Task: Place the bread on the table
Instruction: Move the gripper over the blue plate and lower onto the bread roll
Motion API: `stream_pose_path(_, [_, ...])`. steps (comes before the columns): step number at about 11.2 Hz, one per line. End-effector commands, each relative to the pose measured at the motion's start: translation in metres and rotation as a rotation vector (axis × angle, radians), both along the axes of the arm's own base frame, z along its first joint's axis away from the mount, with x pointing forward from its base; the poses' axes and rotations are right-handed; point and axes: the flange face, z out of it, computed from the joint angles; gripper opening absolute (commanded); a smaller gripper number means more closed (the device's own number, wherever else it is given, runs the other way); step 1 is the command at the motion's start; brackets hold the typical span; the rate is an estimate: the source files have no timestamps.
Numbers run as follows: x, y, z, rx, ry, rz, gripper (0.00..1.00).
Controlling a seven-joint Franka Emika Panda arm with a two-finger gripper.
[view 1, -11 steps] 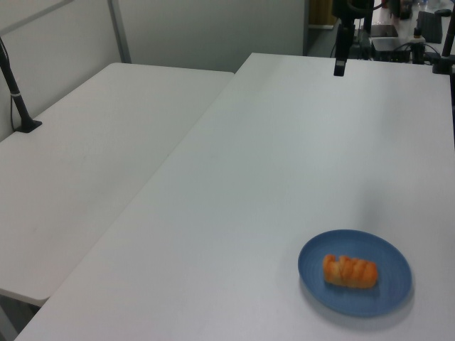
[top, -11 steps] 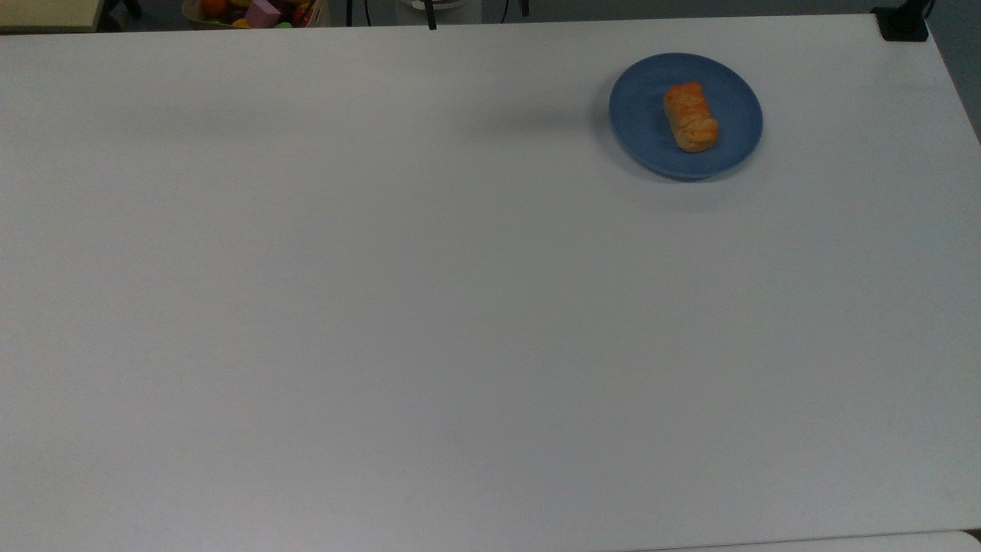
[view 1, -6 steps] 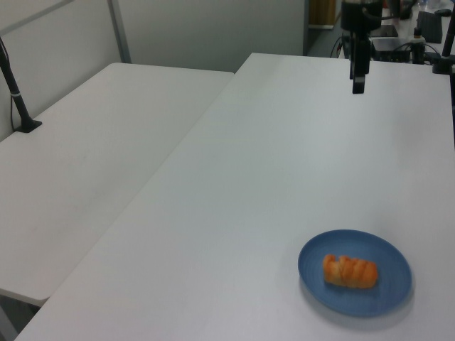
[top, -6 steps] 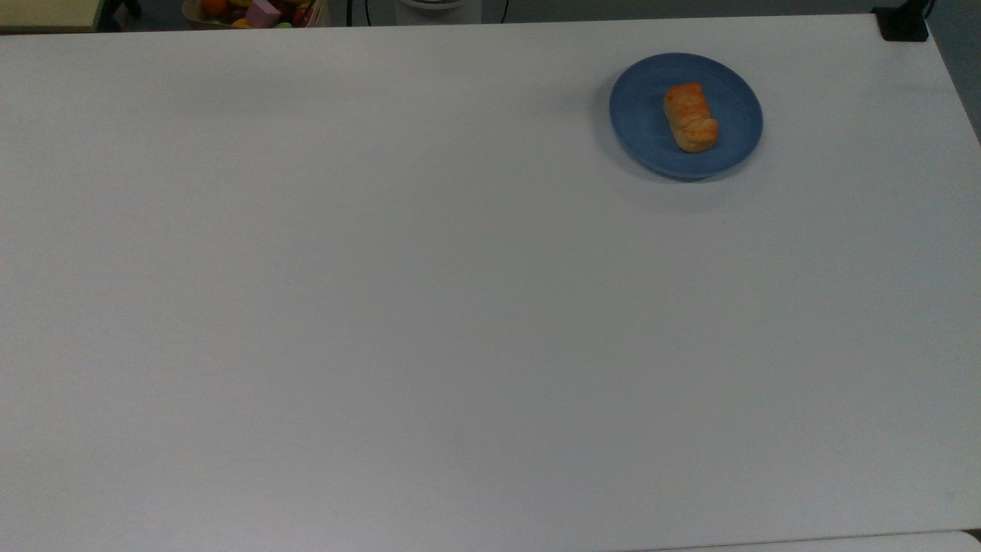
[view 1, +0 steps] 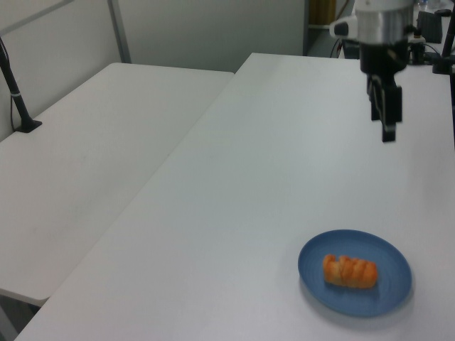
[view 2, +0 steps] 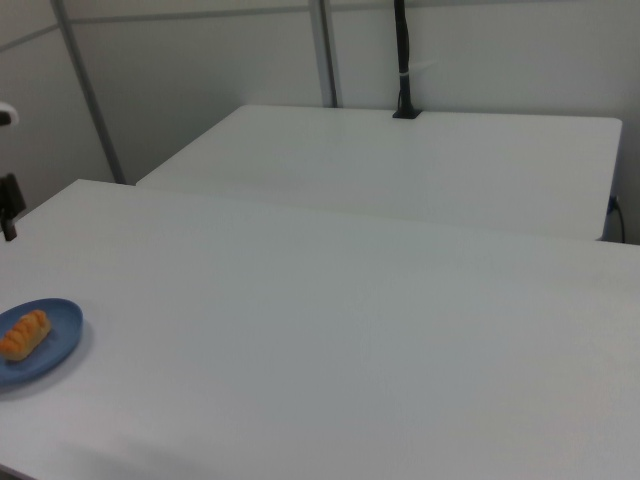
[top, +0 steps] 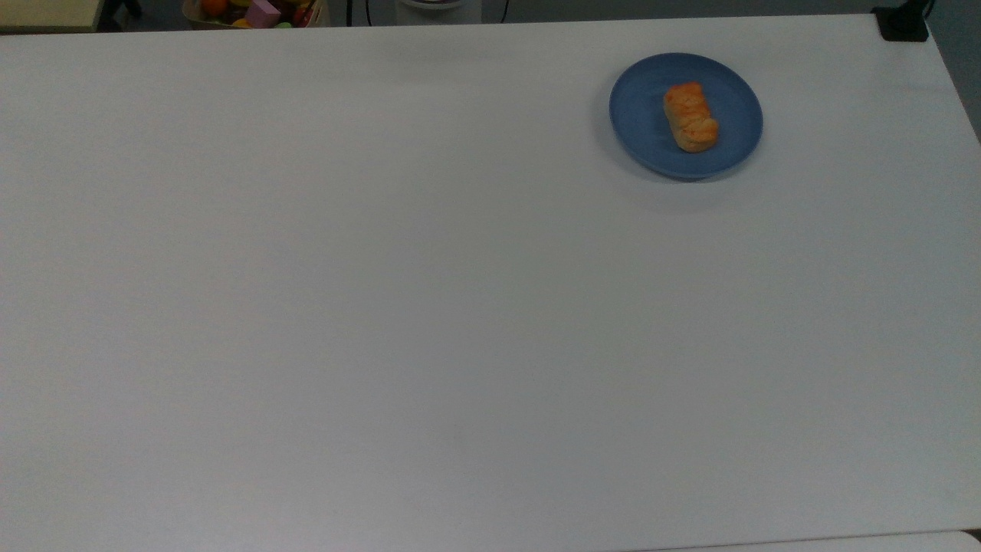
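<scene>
The bread [top: 690, 116] is lying on the blue plate [top: 642, 123], which is sitting on the white table [top: 429, 307] near its far right corner in the top view. In the left view the gripper [view 1: 384, 114] is hanging above the table well beyond the plate, fingers pointing down; they are wide apart.
</scene>
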Motion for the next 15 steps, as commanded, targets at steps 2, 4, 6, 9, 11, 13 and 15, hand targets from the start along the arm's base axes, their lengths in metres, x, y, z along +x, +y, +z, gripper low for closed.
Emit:
stream_pose_path(2, [-0.013, 0.052, -0.073, -0.025, 0.06, 0.052, 1.0])
stream_pose_path(4, [-0.009, 0.071, -0.102, -0.023, 0.045, 0.002, 1.0])
stream_pose_path(6, [-0.01, 0.089, -0.135, -0.05, 0.046, -0.008, 1.0])
stream_pose_path(9, [-0.012, 0.109, -0.184, -0.076, -0.001, -0.042, 1.0])
stream_pose_path(11, [-0.011, 0.116, -0.214, -0.067, -0.025, -0.061, 1.0])
stream_pose_path(13, [-0.009, 0.117, -0.238, -0.045, -0.066, -0.074, 1.0])
stream_pose_path(15, [-0.006, 0.118, -0.253, -0.047, -0.096, -0.084, 1.0])
